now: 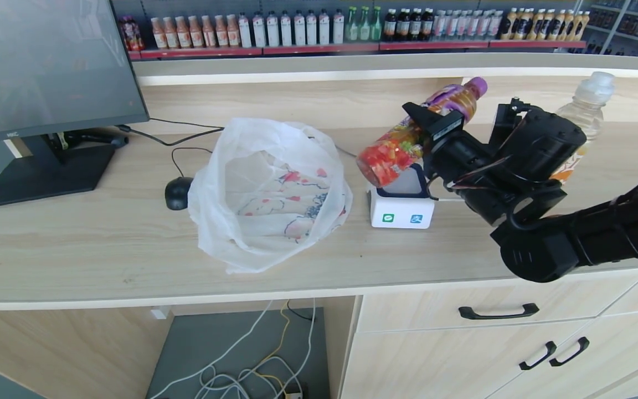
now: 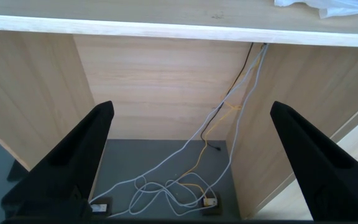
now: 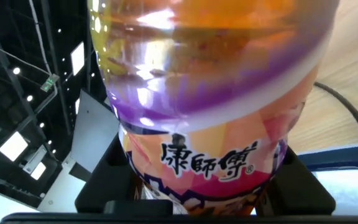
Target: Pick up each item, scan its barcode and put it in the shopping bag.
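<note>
Right claw (image 1: pixel 431 123) tight around a tilted, purple-capped bottle (image 1: pixel 394 155), orange-and-red label, just above the white scanner (image 1: pixel 402 213)

The wooden counter (image 1: pixel 103 255) bears a monitor (image 1: pixel 47 66), a mouse (image 1: pixel 176 193) and an open shopping bag (image 1: pixel 269 194). A white scanner (image 1: pixel 402 209) stands just beside the bag.

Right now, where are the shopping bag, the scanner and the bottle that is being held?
shopping bag (image 1: pixel 214 219): head view, on its left wall.
scanner (image 1: pixel 402 213): head view, on its white front face.
bottle (image 1: pixel 392 152): head view, on its labelled lower body.
</note>
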### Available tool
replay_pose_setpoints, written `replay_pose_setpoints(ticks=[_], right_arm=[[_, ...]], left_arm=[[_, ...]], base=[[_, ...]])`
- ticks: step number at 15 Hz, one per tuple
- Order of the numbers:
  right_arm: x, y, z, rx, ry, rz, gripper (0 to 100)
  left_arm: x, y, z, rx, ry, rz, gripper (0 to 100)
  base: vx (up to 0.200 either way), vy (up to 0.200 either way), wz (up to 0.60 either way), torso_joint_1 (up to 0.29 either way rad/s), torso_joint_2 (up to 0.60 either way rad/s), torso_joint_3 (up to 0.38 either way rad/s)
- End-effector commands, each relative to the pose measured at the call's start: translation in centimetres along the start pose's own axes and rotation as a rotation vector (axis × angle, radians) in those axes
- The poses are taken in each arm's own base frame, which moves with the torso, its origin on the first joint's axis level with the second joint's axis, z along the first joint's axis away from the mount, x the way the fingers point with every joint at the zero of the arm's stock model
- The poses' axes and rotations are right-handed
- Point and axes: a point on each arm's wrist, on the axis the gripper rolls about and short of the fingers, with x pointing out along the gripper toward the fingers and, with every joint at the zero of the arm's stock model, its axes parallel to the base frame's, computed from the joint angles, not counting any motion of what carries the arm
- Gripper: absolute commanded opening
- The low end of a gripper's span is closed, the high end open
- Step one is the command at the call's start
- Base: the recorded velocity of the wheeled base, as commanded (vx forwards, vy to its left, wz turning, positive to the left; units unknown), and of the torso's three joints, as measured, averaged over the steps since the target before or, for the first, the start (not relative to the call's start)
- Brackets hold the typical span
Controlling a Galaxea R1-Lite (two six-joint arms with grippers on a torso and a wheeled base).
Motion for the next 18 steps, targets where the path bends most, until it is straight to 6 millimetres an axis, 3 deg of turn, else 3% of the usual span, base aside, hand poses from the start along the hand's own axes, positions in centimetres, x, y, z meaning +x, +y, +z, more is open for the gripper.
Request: replay_pose_setpoints(ticks=[1,13,18], right_arm=[[0.0,-1.0,0.7,-0.002,-0.017,-0.023,0],[-0.4,-2.7,0.4,-0.009,-0.020,-0.050,0],[-0.4,-2.5,0.6,-0.011,-0.025,-0.044,0]], left_arm=[[0.0,0.0,0.0,0.000,-0.001,0.001,100],[0.0,0.0,0.0,0.000,-0.001,0.000,100],[0.0,0.0,0.0,0.000,-0.001,0.001,100]], base=[[0.000,0.000,0.00,0.000,0.00,0.000],[0.000,0.000,0.00,0.000,0.00,0.000],[0.000,0.000,0.00,0.000,0.00,0.000]])
